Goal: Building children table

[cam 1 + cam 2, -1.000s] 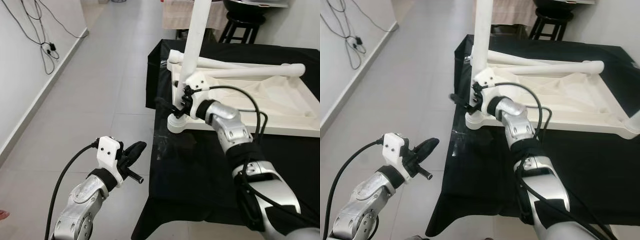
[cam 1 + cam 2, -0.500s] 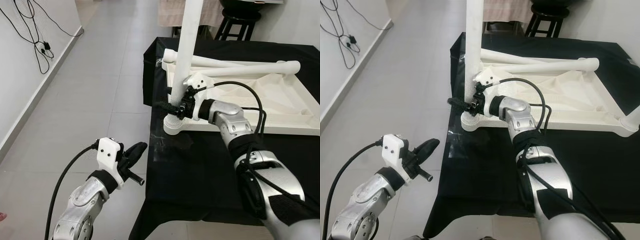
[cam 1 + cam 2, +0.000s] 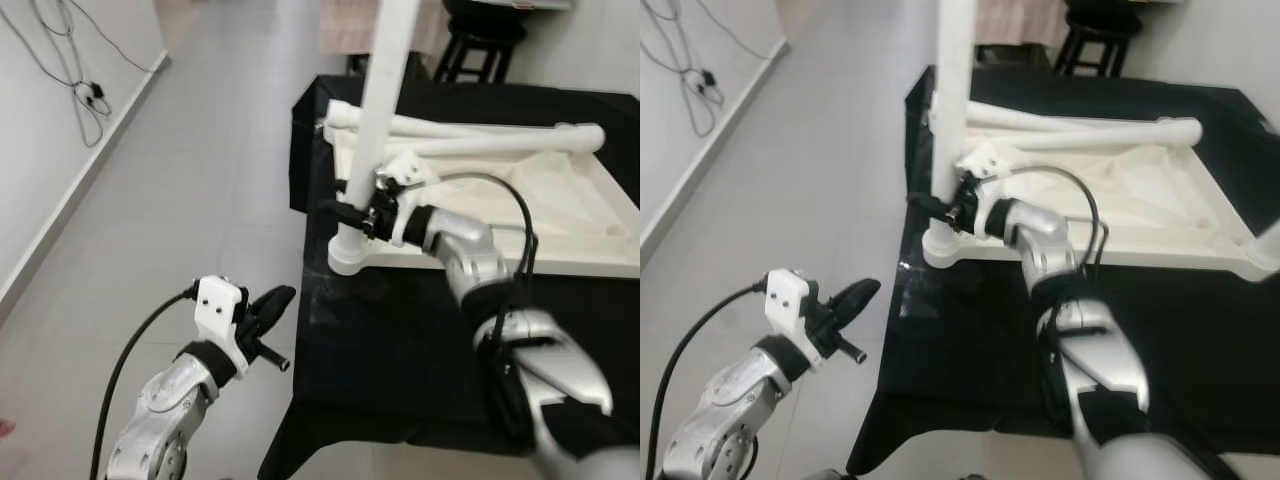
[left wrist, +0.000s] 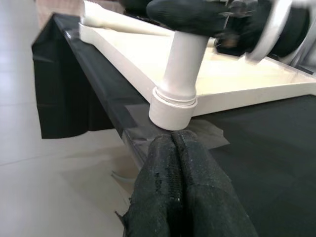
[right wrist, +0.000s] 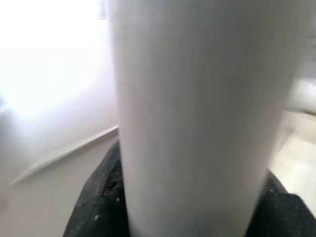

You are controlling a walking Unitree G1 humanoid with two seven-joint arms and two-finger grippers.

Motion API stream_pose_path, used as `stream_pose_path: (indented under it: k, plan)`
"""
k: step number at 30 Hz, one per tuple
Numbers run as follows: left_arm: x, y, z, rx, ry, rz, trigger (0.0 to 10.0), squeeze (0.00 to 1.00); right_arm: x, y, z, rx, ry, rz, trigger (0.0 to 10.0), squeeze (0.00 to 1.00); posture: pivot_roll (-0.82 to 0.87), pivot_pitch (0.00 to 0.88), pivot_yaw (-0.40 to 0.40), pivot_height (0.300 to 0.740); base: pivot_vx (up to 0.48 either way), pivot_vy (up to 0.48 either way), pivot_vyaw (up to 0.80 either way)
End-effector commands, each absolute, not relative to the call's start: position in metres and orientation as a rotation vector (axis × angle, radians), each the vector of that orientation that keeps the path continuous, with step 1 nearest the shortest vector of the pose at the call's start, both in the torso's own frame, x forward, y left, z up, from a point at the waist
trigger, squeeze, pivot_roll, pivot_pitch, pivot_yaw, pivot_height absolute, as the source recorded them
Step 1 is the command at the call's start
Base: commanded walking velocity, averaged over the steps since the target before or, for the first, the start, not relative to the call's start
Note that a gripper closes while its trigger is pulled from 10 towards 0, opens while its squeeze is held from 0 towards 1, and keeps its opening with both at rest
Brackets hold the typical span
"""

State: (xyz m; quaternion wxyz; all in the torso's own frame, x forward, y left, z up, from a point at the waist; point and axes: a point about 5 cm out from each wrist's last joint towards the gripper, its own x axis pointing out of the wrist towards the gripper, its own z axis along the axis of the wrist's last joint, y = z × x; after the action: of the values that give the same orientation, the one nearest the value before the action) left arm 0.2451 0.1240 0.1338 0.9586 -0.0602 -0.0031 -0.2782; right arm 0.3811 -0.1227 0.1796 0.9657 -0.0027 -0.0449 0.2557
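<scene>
Right tool (image 3: 352, 211) around unlabelled leg (image 3: 377, 120)

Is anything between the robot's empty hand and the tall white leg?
Nothing visible blocks it. The left gripper hangs shut over the floor beside the black table, with open space up to the upright leg, which the right gripper clamps low down.
</scene>
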Motion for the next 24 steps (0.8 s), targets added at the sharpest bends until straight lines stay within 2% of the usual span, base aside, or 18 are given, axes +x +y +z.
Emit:
stream_pose_path:
  k: [1,2,3,5,6,12,13,17,18,22,24]
  plan:
    - [0.245,0.125,0.129,-0.127,0.018,-0.576,10.0,0.00,0.366,-0.136,0.140,0.093,0.105,0.186,0.0,0.00,0.06,0.099,-0.051,0.740,0.000,0.000,0.00]
    - [0.245,0.125,0.129,-0.127,0.018,-0.576,10.0,0.00,0.366,-0.136,0.140,0.093,0.105,0.186,0.0,0.00,0.06,0.099,-0.051,0.740,0.000,0.000,0.00]
    - [0.246,0.125,0.129,-0.124,0.020,-0.579,10.0,0.00,0.353,-0.122,0.134,0.067,0.109,0.168,0.0,0.00,0.06,0.089,-0.050,0.740,0.000,0.000,0.00]
    - [0.246,0.125,0.129,-0.124,0.020,-0.579,10.0,0.00,0.353,-0.122,0.134,0.067,0.109,0.168,0.0,0.00,0.06,0.089,-0.050,0.740,0.000,0.000,0.00]
    - [0.247,0.125,0.128,-0.121,0.022,-0.581,10.0,0.00,0.347,-0.110,0.135,0.031,0.083,0.196,0.0,0.00,0.05,0.076,-0.047,0.740,0.000,0.000,0.00]
    - [0.250,0.124,0.128,-0.112,0.016,-0.577,10.0,0.00,0.365,-0.106,0.141,-0.037,0.058,0.213,0.0,0.00,0.06,0.073,-0.062,0.740,0.000,0.000,0.00]
    - [0.250,0.124,0.128,-0.112,0.012,-0.568,10.0,0.00,0.369,-0.107,0.143,-0.037,0.047,0.192,10.0,0.00,0.06,0.075,-0.061,0.740,0.000,0.000,0.00]
    - [0.250,0.125,0.129,-0.111,0.008,-0.559,10.0,0.00,0.373,-0.108,0.149,-0.028,0.027,0.193,10.0,0.00,0.06,0.076,-0.061,0.740,0.000,0.000,0.00]
    - [0.250,0.124,0.129,-0.112,0.009,-0.564,10.0,0.00,0.374,-0.104,0.156,-0.011,0.000,0.261,10.0,1.00,0.06,0.080,-0.061,0.740,0.000,0.000,0.00]
    - [0.250,0.124,0.130,-0.115,0.010,-0.570,10.0,0.00,0.376,-0.102,0.172,0.019,-0.058,0.310,10.0,1.00,0.06,0.085,-0.061,0.740,0.000,0.000,0.00]
    - [0.250,0.123,0.130,-0.116,0.009,-0.571,10.0,0.00,0.380,-0.102,0.185,0.029,-0.105,0.392,10.0,1.00,0.06,0.087,-0.064,0.740,0.000,0.000,0.00]
